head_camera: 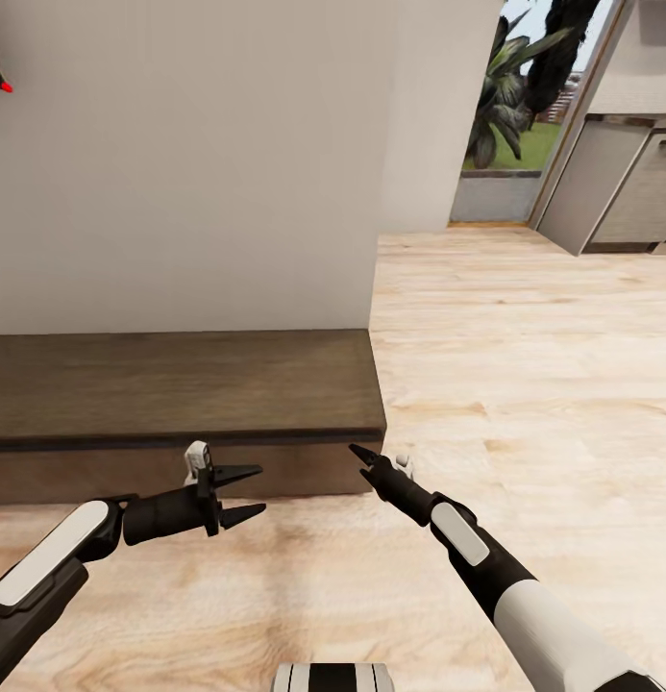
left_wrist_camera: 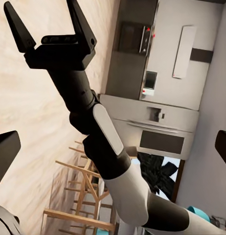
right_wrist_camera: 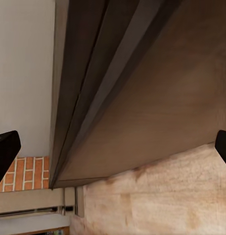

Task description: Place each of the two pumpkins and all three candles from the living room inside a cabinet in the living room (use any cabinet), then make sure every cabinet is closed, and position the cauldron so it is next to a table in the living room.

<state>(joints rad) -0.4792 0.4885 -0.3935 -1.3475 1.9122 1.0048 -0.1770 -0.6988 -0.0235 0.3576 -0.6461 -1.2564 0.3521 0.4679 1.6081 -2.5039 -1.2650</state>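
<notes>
You had both arms low in front of the cabinet [head_camera: 179,404], its drawer fronts shut. The left gripper [head_camera: 244,495] and right gripper [head_camera: 363,459] both stood with jaws wide and empty, the right near the cabinet's right end. I judged opening a drawer came next.

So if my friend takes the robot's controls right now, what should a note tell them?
Left end effector: open, empty, low over the pale wood floor.
Right end effector: open, empty, its tips at the right end of the long low dark-brown wooden cabinet.
Cabinet front looks closed from the head view.
No pumpkins, candles or cauldron in sight, so what is done can't be judged.
Left: find them, confirm the stowing, close every cabinet, put the cauldron next to a table.
</notes>
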